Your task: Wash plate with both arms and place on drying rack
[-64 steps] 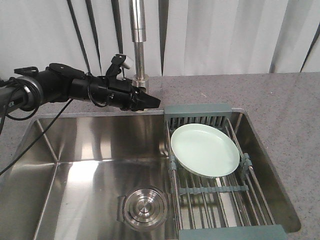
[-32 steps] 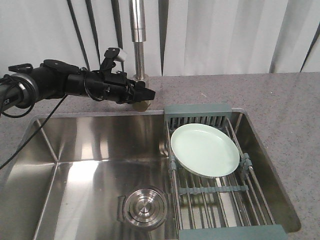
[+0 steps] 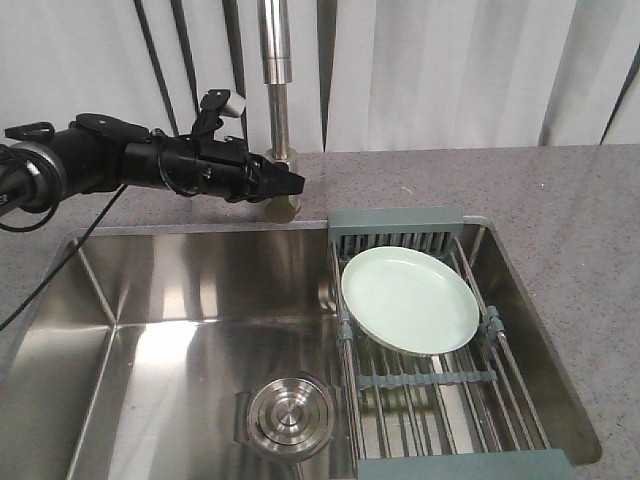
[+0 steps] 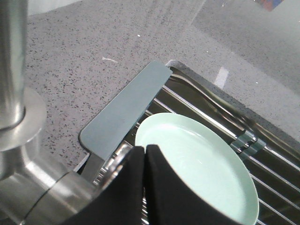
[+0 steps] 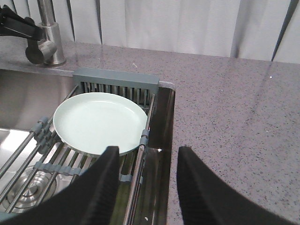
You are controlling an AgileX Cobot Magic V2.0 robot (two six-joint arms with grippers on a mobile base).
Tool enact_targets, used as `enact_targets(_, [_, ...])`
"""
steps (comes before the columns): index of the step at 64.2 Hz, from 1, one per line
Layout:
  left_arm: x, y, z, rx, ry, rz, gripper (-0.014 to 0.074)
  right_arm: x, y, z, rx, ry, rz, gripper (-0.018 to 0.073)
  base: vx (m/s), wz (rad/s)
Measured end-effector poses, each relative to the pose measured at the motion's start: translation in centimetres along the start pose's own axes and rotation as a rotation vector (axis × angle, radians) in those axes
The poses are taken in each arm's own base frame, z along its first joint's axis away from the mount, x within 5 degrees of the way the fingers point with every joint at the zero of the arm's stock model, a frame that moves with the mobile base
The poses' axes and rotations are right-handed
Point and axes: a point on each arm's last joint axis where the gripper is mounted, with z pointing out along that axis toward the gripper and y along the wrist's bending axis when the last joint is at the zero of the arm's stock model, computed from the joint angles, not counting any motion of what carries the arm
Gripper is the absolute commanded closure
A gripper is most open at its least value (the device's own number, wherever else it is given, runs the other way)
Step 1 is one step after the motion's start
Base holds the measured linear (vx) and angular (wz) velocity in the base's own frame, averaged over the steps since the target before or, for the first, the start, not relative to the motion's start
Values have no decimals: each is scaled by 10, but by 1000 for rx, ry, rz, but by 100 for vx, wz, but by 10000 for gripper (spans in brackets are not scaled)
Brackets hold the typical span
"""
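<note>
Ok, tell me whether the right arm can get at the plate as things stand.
Probably yes: the right gripper is partly open, though well away from the plate, which lies uncovered on the drying rack. The left gripper is by the faucet.

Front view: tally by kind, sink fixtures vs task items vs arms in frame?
Fixtures: 3, the sink, the faucet and the round drain
Task items: 2, the plate and the drying rack
Arms: 1, ending in the left gripper
Total: 6
</note>
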Motion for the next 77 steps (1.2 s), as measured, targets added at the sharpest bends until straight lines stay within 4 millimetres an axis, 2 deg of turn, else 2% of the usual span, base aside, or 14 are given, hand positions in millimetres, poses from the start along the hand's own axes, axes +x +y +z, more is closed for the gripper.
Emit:
enact_targets(10, [-11,-11,-13,1,10,55,602,0,0,0,0,0,0,270,0,0])
enact_targets(24, [-33,-47,-51,-90,135,159,602,0,0,0,0,0,0,270,0,0])
enact_targets(37, [-48,-74,-97,-324,275,179,602,0,0,0,0,0,-1,270,0,0])
enact_targets(54, [-61,-104,-163,-739,305,105,602,0,0,0,0,0,-1,270,0,0])
enact_targets(66, [-39,-129,-202,-934,255,90,602,0,0,0,0,0,-1,270,0,0])
enact_targets(77, [3,-158,-223,-955,129,117,602,0,0,0,0,0,-1,270,0,0])
